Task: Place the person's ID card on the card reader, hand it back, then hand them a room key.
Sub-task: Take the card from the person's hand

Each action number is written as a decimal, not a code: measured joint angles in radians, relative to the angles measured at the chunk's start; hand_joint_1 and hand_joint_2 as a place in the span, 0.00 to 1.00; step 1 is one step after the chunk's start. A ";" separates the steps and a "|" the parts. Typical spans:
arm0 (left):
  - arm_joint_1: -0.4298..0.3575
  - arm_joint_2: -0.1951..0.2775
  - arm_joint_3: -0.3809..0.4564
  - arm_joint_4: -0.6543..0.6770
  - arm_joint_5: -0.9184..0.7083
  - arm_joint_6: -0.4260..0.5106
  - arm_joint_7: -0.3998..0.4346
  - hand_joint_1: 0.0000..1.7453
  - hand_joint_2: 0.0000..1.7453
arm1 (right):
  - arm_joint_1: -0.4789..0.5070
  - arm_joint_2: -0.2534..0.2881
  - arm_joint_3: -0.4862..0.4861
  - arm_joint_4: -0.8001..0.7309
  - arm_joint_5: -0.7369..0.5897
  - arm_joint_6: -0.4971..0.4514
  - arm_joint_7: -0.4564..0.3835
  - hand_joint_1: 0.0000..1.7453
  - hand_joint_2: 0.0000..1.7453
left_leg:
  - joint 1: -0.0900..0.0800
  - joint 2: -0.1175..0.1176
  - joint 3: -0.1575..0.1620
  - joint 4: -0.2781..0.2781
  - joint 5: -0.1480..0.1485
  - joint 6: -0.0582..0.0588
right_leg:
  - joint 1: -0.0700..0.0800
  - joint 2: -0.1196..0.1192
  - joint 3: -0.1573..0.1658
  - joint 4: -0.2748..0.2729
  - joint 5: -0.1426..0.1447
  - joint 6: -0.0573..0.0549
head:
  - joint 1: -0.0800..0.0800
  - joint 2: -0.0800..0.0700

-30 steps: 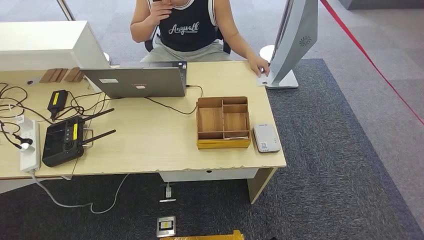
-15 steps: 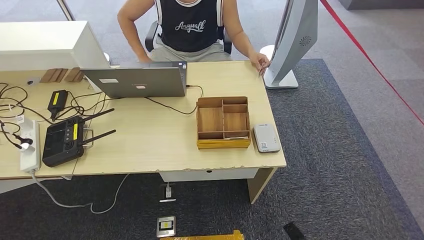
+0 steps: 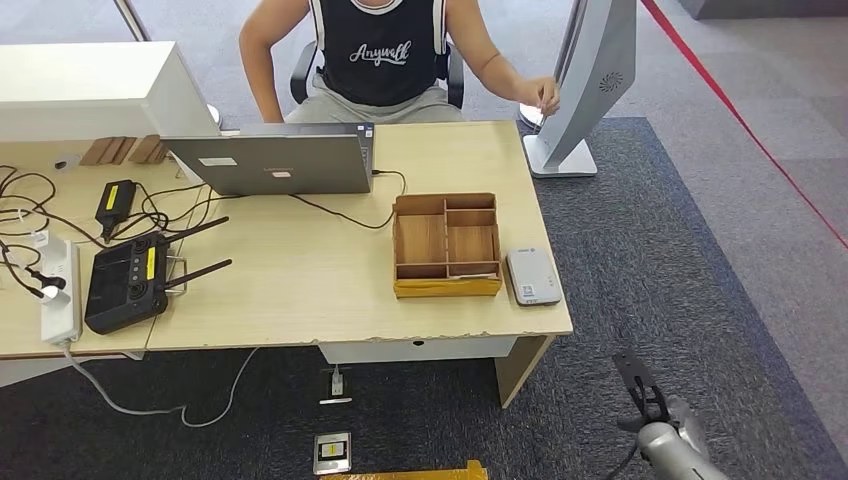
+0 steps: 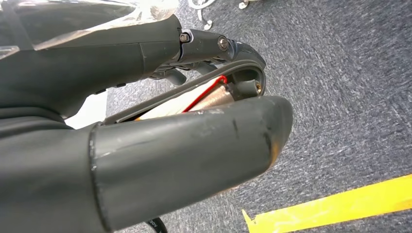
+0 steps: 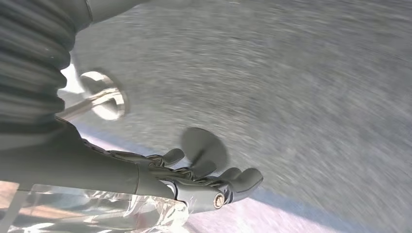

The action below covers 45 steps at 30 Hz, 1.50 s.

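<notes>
A person sits behind the desk (image 3: 300, 295) with one hand (image 3: 538, 94) raised off its far right corner, and a small pale ID card (image 3: 546, 101) looks pinched in it. The white card reader (image 3: 532, 277) lies flat near the desk's front right corner. My right hand (image 3: 638, 382) comes up low beside that corner, over the carpet, with its dark fingers stretched out and nothing in them; the right wrist view shows these fingers (image 5: 214, 177) apart and bare. My left hand (image 4: 184, 145) hangs over the carpet, thumb and fingers apart, holding nothing.
A wooden compartment box (image 3: 446, 288) stands just left of the reader. A laptop (image 3: 270, 162), a black controller (image 3: 125, 282), cables and a power strip (image 3: 60, 290) take up the desk's left half. A grey kiosk stand (image 3: 590, 80) rises at the far right corner.
The person has lifted their hand and the card from the desk's far right corner into the air. My right arm has risen into the head view at the lower right.
</notes>
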 joint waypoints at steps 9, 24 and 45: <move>0.000 0.000 -0.004 0.000 0.000 0.002 -0.014 0.00 0.00 | -0.111 -0.039 -0.058 -0.064 -0.109 -0.114 -0.178 0.00 1.00 | 0.000 0.000 0.000 0.000 0.000 0.001 | 0.000 0.000 0.000 0.000 0.000 0.000 | 0.000 0.000; -0.004 0.000 -0.021 0.000 -0.002 -0.001 0.005 0.00 0.00 | -0.190 -0.016 -0.029 -0.420 -0.031 -0.270 -0.396 0.00 1.00 | 0.000 -0.001 -0.001 0.000 0.001 0.000 | 0.000 0.000 -0.001 0.004 0.001 -0.001 | 0.001 0.000; -0.008 0.015 -0.055 0.000 -0.053 -0.024 -0.034 0.00 0.00 | -0.399 0.099 0.285 -0.666 0.443 -0.273 -0.263 0.00 1.00 | 0.001 -0.002 -0.002 0.000 0.003 -0.001 | 0.000 -0.002 -0.003 0.005 0.001 -0.001 | 0.000 0.000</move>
